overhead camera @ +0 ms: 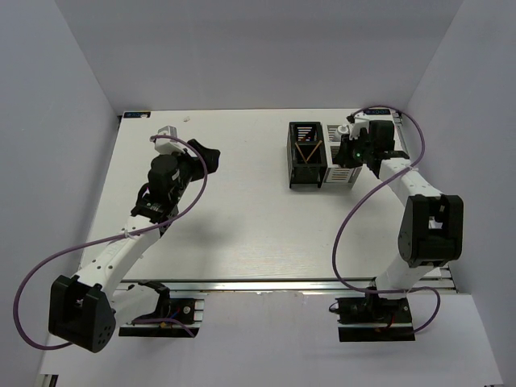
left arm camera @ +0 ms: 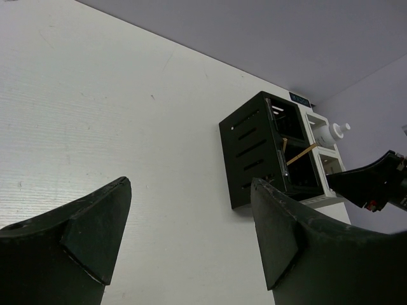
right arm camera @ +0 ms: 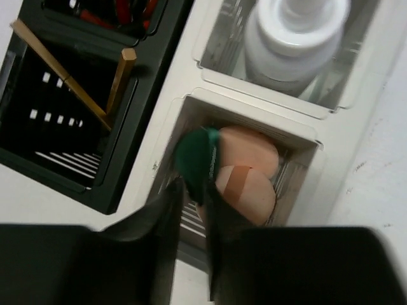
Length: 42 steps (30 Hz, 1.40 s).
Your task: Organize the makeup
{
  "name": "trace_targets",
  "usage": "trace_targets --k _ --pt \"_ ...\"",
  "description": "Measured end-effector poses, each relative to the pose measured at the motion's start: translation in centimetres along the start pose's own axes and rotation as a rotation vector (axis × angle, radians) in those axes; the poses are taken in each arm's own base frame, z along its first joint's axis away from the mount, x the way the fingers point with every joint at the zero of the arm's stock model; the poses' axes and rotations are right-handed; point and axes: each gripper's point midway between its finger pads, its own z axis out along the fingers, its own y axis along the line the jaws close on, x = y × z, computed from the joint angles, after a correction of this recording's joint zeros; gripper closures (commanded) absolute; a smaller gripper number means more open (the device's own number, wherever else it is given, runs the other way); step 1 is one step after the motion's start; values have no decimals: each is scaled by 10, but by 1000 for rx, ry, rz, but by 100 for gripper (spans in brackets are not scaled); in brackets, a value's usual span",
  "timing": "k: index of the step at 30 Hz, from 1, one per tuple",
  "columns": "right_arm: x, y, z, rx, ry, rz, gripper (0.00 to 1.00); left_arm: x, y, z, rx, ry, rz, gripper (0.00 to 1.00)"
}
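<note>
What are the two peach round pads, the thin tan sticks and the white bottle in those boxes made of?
The peach round pads look like soft foam or sponge: matte, rounded, no glare. The thin tan sticks look like wood, perhaps coated: flat-sided with a dull surface. The white bottle looks like smooth plastic with a mild sheen, though glazed material can't be ruled out.

A dark-green disc [right arm camera: 198,159] stands on edge over two peach puffs [right arm camera: 251,149] in a white compartment [right arm camera: 251,107].

The white-and-black left arm [overhead camera: 121,246], lower left of the frame, and right arm [overhead camera: 407,181] are being trailed by purple cables [overhead camera: 335,250]; the left gripper [left arm camera: 189,190] is being shown matte black.
</note>
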Motion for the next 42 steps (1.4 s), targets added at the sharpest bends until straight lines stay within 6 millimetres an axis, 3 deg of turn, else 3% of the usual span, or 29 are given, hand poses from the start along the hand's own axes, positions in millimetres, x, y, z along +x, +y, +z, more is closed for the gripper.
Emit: trace_targets --k 1,3,12,23,24,33,42 --pt "2 1 3 -10 10 3 57 0 0 0 0 1 0 15" --pt "2 2 4 -22 21 -4 44 0 0 0 0 1 0 14" --pt "-23 5 -18 -28 -39 -43 25 -1 0 0 1 -3 0 3" --pt "-82 22 -67 -75 -198 -62 18 -1 -6 18 14 14 25 2" --pt "-86 23 -70 -78 -204 -54 11 -2 -8 19 22 14 26 2" --pt "-149 29 -101 -53 -272 34 11 -10 -26 22 97 3 24 2" --pt "-183 23 -127 34 -326 98 11 -17 -38 21 146 -4 25 2"
